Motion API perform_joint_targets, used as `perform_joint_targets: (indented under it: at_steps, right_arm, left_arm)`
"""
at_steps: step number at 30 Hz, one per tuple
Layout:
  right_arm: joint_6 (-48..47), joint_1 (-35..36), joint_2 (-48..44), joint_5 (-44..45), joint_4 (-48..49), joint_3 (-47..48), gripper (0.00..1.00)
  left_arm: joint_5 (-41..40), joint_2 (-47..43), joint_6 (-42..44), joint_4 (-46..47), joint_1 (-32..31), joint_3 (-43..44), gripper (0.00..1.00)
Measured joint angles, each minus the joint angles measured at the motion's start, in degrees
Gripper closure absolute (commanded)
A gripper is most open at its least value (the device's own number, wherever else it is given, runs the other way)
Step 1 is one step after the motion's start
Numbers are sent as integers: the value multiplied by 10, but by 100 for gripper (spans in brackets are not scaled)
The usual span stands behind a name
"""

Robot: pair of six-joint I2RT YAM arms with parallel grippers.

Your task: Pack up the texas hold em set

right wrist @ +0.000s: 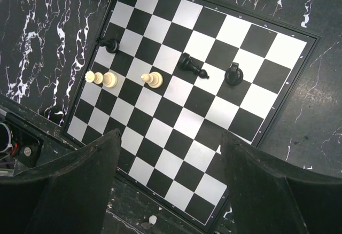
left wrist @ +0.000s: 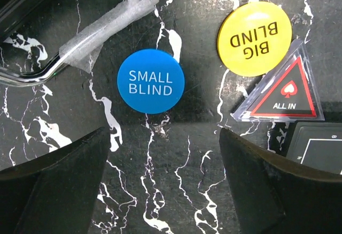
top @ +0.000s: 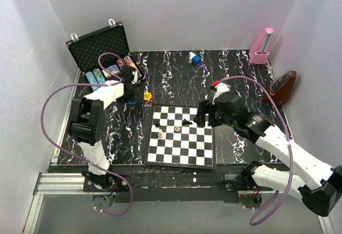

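Observation:
The black case (top: 100, 46) of the texas hold em set stands open at the back left, with rows of chips (top: 98, 77) in its tray. My left gripper (top: 133, 92) hovers just in front of it, open and empty (left wrist: 165, 156). Just ahead of its fingers (left wrist: 69, 180) lie the blue "SMALL BLIND" disc (left wrist: 150, 81), the yellow "BIG BLIND" disc (left wrist: 254, 38) and a clear "ALL IN" triangle (left wrist: 283, 92) on the marbled table. The case's taped chrome handle (left wrist: 80, 44) shows at upper left. My right gripper (top: 206, 114) hangs open over the chessboard's right edge (right wrist: 168, 156), holding nothing.
The chessboard (top: 184, 151) with a few pieces (right wrist: 152, 79) fills the front centre. A pink metronome (top: 262, 47) and a brown one (top: 282, 87) stand at the right wall. A small blue and yellow object (top: 194, 59) sits at the back. A flat black item (left wrist: 318, 154) lies right of the left fingers.

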Motion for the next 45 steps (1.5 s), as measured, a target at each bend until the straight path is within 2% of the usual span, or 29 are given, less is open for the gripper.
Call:
perform_joint_targets:
  at_steps: [11, 20, 24, 40, 45]
  right_arm:
    - [16, 0, -1, 1, 21, -10, 20]
    - [17, 0, 20, -1, 29, -10, 20]
    - [17, 0, 24, -1, 30, -10, 20]
    - [20, 0, 26, -1, 32, -10, 20]
    - [25, 0, 26, 0, 32, -10, 20]
  left_arm:
    - [25, 43, 2, -5, 10, 31, 28]
    - [35, 63, 1, 1, 31, 42, 29]
    - [37, 76, 1, -2, 33, 49, 33]
    - [37, 84, 1, 4, 36, 59, 38]
    - [40, 85, 1, 4, 38, 60, 42]
